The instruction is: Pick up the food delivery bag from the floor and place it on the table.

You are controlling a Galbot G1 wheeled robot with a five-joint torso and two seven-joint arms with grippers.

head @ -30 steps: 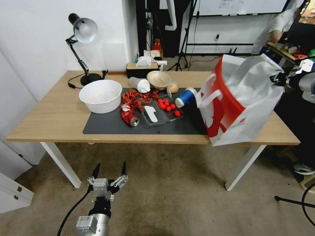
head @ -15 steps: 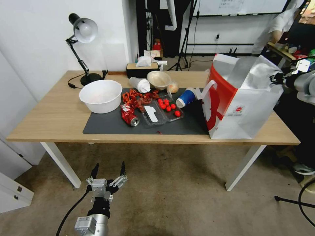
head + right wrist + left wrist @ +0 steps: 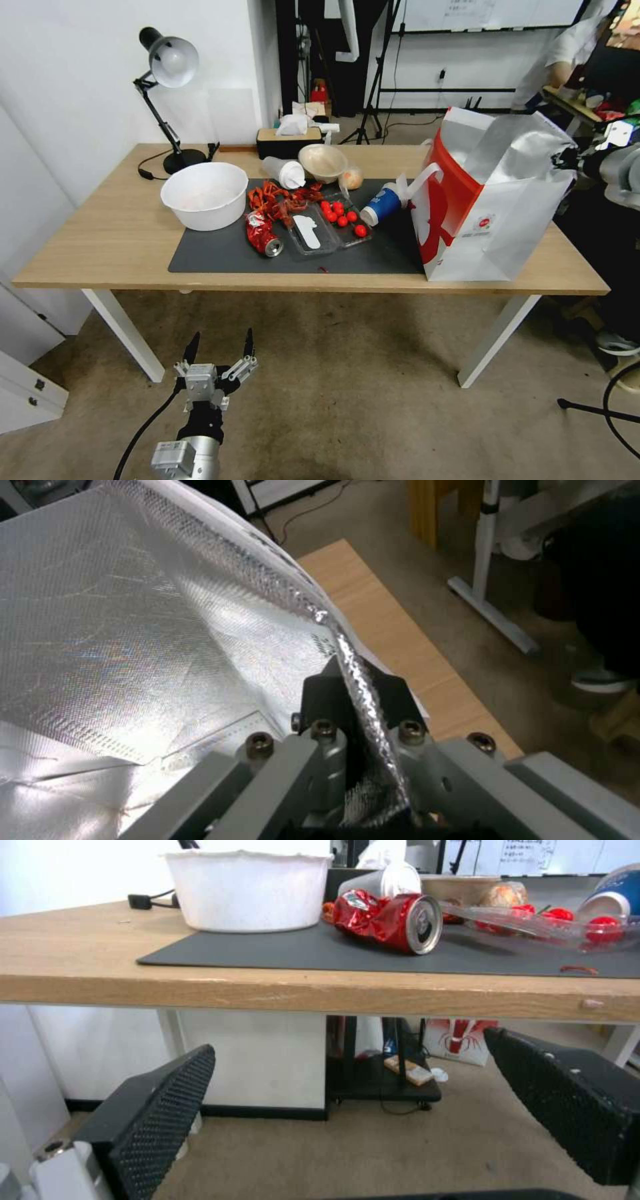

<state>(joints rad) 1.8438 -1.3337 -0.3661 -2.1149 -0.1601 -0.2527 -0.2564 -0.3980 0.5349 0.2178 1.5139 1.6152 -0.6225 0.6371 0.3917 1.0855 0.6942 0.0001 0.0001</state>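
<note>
Head view. The food delivery bag point(image 3: 490, 200) stands upright on the right end of the table point(image 3: 113, 233), its base partly on the dark grey mat point(image 3: 220, 253) and partly on bare wood. Its mouth gapes open and shows the silver foil lining. One white strap handle hangs off its left face, next to the tipped blue cup point(image 3: 381, 202). The right gripper point(image 3: 572, 159) is at the bag's upper right rim, in contact with the foil edge. The left gripper point(image 3: 220, 348) is held at about table height in front of the table, fingers pointing level toward it and spread wide, nothing between them. Also on the table: a white bowl point(image 3: 205, 195), a crushed red can point(image 3: 263, 237), a clear tray of cherry tomatoes point(image 3: 343, 217) and a desk lamp point(image 3: 167, 80).

Left wrist view. The left gripper point(image 3: 360, 1112) has its two black textured fingers point(image 3: 160, 1110) far apart, with carpet and the space under the table showing between them. They touch nothing. The table edge runs above them, with the white bowl point(image 3: 247, 890) and the crushed red can point(image 3: 390, 920) on top.

Right wrist view. The right gripper point(image 3: 353, 690) is clamped on the bag's rim: a folded strip of foil lining runs between the two black fingers point(image 3: 317, 692), pinched tight. The food delivery bag point(image 3: 147, 630) opens out beyond, foil interior exposed. The table point(image 3: 393, 630) corner and the floor point(image 3: 427, 560) lie beyond the rim.
</note>
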